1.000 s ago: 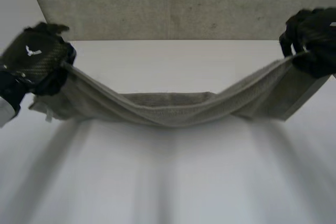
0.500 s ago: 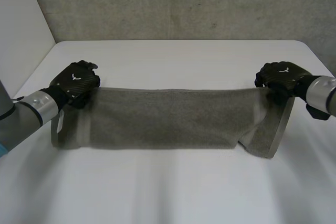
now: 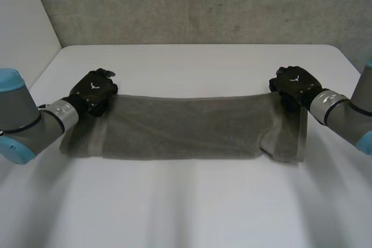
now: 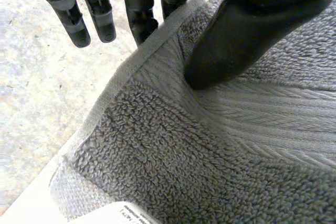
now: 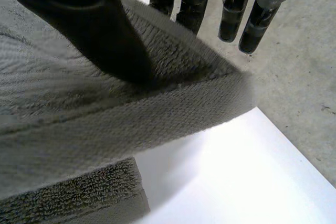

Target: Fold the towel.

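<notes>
I see the grey towel mostly down on the worktop, doubled over, it seems. The left robot hand pinches its far left corner, and the right robot hand pinches the far right corner.

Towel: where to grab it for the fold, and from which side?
Its two far corners, on the flat hem band, coming in nearly level from the outer near side at each end: thumb on top, fingers under the edge. The towel lies as a long strip across the table, so end grips likely keep it taut. The left hand and right hand pinch there now.
</notes>
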You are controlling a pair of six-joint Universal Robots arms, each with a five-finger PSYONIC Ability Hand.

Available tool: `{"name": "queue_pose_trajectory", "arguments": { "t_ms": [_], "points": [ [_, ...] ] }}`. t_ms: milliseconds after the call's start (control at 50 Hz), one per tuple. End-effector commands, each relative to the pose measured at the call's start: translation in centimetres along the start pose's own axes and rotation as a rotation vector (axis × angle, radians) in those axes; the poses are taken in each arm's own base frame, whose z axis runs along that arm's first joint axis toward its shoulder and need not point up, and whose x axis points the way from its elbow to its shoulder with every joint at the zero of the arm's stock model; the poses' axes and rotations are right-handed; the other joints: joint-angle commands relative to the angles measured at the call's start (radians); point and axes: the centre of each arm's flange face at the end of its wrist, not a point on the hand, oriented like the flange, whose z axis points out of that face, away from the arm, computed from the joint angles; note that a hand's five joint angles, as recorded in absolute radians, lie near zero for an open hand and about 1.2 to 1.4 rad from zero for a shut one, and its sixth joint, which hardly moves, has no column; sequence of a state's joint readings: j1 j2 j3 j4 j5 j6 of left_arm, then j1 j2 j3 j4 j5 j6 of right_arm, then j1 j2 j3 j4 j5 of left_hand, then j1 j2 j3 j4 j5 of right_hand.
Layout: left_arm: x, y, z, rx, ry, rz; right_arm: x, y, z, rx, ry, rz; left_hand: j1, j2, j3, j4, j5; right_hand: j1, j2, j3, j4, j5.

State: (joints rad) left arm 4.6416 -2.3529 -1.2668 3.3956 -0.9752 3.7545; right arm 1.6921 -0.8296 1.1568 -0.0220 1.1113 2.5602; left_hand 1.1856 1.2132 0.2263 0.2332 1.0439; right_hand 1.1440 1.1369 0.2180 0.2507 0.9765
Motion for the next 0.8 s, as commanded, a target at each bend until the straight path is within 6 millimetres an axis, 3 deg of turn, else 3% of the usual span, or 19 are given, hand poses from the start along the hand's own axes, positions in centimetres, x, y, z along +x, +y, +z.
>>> {"name": "queue_pose_trajectory", "arguments": {
  "t_ms": [20, 100, 140, 160, 220, 260, 340, 440, 560, 640, 680, 800],
  "points": [
    [-0.5, -0.6, 0.1, 0.01, -0.047, 0.013, 0.2, 0.1, 0.8, 0.011, 0.019, -0.008, -0.668, -0.696, -0.052, -0.059, -0.701, -0.931, -0.924, -0.043, -0.076, -0.938],
    [-0.5, -1.2, -0.2, -0.001, -0.076, 0.019, 0.9, -0.9, 0.5, 0.025, 0.071, -0.019, -0.861, -0.888, -0.052, -0.059, -0.893, -0.97, -0.962, -0.043, -0.076, -0.977],
    [-1.0, -2.7, -1.1, 0.008, -0.1, 0.028, 1.4, -3.2, -0.6, 0.067, 0.115, -0.022, -0.94, -0.967, -0.052, -0.059, -0.973, -0.97, -0.962, -0.043, -0.076, -0.977],
    [-1.0, -2.7, -1.1, 0.008, -0.1, 0.028, 1.4, -3.2, -0.6, 0.067, 0.115, -0.022, -0.94, -0.967, -0.052, -0.059, -0.973, -0.97, -0.962, -0.043, -0.076, -0.977],
    [-1.2, -4.0, -2.5, 0.014, -0.113, 0.033, 1.8, -4.7, -2.4, 0.09, 0.14, 0.002, -0.946, -0.973, -0.052, -0.059, -0.979, -0.97, -0.962, -0.043, -0.076, -0.977],
    [-1.0, -5.0, -3.9, 0.016, -0.114, 0.033, 1.6, -6.0, -4.6, 0.103, 0.139, 0.019, -0.937, -0.964, -0.052, -0.059, -0.97, -0.97, -0.962, -0.043, -0.076, -0.977],
    [-0.6, -6.0, -5.8, 0.013, -0.118, 0.029, 0.9, -6.5, -6.9, 0.088, 0.142, 0.035, -0.925, -0.953, -0.052, -0.059, -0.958, -0.97, -0.962, -0.043, -0.076, -0.977],
    [0.9, -5.7, -9.1, -0.042, -0.116, -0.007, -2.7, -4.4, -10.5, -0.009, 0.083, 0.075, -0.902, -0.929, -0.052, -0.059, -0.935, -0.97, -0.962, -0.043, -0.076, -0.977],
    [3.4, -4.2, -10.8, -0.111, -0.072, -0.063, -5.7, -1.3, -12.3, -0.114, 0.012, 0.13, -0.84, -0.868, -0.052, -0.059, -0.873, -0.892, -0.885, -0.043, -0.076, -0.899],
    [4.0, -3.6, -11.1, -0.135, -0.059, -0.081, -5.9, -0.1, -12.4, -0.139, 0.0, 0.149, -0.819, -0.847, -0.052, -0.059, -0.852, -0.812, -0.805, -0.043, -0.076, -0.819],
    [4.2, -3.3, -11.2, -0.15, -0.058, -0.09, -6.0, 1.3, -11.7, -0.161, -0.018, 0.169, -0.799, -0.826, -0.052, -0.059, -0.832, -0.675, -0.668, -0.043, -0.076, -0.682],
    [4.9, -2.6, -11.1, -0.173, -0.037, -0.106, -5.9, 2.8, -10.5, -0.166, -0.007, 0.17, -0.758, -0.786, -0.052, -0.059, -0.791, -0.531, -0.524, -0.043, -0.076, -0.538]
  ]
}}
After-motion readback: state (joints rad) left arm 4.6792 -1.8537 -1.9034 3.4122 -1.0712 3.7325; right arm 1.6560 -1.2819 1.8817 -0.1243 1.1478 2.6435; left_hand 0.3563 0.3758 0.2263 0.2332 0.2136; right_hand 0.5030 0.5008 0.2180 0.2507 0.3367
